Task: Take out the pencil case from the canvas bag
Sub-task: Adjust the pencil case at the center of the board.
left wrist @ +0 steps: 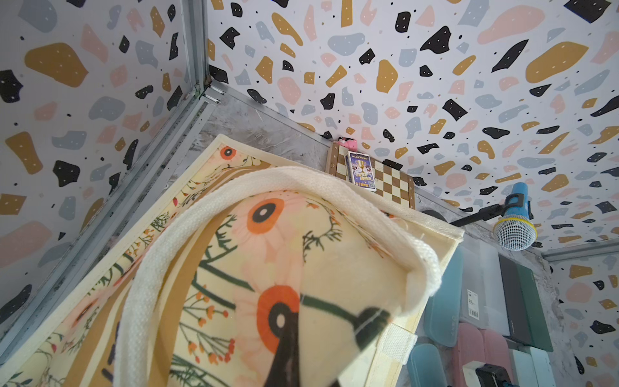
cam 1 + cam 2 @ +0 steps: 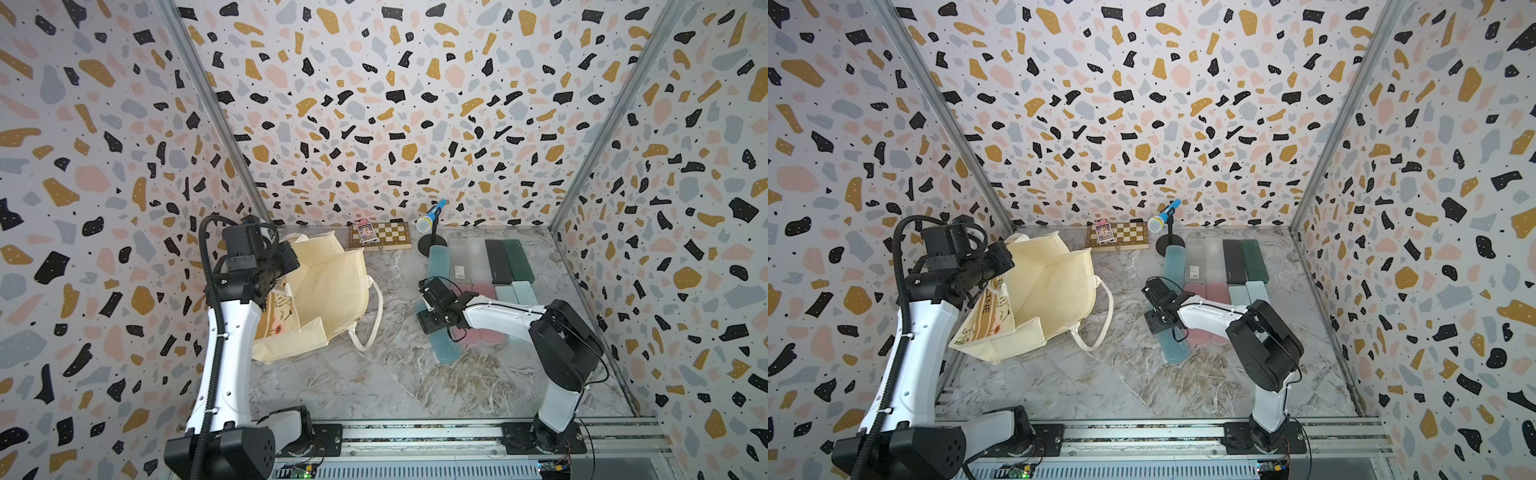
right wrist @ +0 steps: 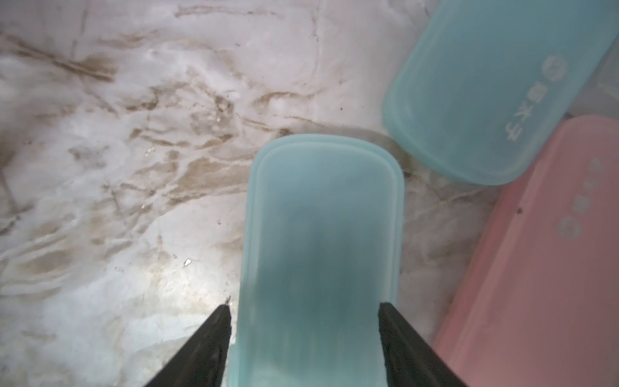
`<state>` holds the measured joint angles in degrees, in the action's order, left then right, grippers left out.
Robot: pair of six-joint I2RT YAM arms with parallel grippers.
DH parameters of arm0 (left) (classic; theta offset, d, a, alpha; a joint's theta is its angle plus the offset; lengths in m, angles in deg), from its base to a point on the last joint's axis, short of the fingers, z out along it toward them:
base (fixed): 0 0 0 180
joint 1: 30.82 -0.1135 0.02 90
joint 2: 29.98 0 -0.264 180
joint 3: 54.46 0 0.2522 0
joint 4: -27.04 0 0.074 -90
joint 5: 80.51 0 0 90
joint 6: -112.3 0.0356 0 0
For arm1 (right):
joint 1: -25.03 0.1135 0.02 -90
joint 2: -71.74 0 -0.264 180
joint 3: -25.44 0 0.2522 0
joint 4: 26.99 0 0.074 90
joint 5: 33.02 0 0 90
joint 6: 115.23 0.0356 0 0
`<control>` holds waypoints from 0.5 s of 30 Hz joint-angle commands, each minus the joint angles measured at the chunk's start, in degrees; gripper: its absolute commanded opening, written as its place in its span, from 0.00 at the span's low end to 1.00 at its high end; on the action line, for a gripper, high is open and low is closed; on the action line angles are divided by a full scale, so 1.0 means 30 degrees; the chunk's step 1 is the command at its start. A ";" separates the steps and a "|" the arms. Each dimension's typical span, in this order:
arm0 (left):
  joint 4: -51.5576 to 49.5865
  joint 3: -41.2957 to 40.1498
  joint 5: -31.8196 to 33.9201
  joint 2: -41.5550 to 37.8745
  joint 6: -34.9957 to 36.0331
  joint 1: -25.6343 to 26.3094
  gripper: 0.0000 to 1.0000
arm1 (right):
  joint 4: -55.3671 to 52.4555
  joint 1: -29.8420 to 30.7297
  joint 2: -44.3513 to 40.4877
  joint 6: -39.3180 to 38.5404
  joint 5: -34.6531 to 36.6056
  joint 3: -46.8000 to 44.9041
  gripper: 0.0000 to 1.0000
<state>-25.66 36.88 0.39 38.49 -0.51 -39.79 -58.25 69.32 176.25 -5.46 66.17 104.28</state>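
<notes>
The cream canvas bag (image 2: pixel 328 291) (image 2: pixel 1050 291) lies on its side at the left of the table, mouth open toward the middle. My left gripper (image 2: pixel 291 266) is shut on its upper floral face and holds that edge up. In the left wrist view printed cloth (image 1: pixel 301 254) wraps over one dark finger (image 1: pixel 284 355). A teal pencil case (image 2: pixel 446 349) (image 3: pixel 321 207) lies flat on the marble table to the right of the bag. My right gripper (image 2: pixel 430 322) (image 3: pixel 304 308) is low over it, open, with one finger on each long side.
Several more pencil cases lie in rows behind the right gripper: teal (image 2: pixel 440 262), black (image 2: pixel 498 262), green (image 2: pixel 519 262), pink (image 3: pixel 536 268). A chessboard (image 2: pixel 386 237) and a microphone on a stand (image 2: pixel 430 218) stand by the back wall. The bag's white handle (image 2: pixel 374 324) loops onto the table.
</notes>
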 commanded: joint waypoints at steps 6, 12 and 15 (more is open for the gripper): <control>0.0850 0.0100 -0.0144 -0.0461 -0.0167 -0.0145 0.00 | -0.1581 -0.0093 0.0810 0.2963 0.2416 0.0531 0.65; 0.0928 0.0047 -0.0276 -0.0422 -0.0196 -0.0173 0.00 | -0.2155 -0.0430 0.1305 0.3942 0.3022 0.0970 0.64; 0.0938 0.0046 -0.0363 -0.0421 -0.0205 -0.0173 0.00 | -0.2017 -0.0480 0.1179 0.3988 0.2922 0.1027 0.63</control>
<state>-25.64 36.88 0.28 38.49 -0.88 -39.81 -59.40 68.65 178.72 4.69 72.77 107.12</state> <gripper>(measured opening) 0.047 0.632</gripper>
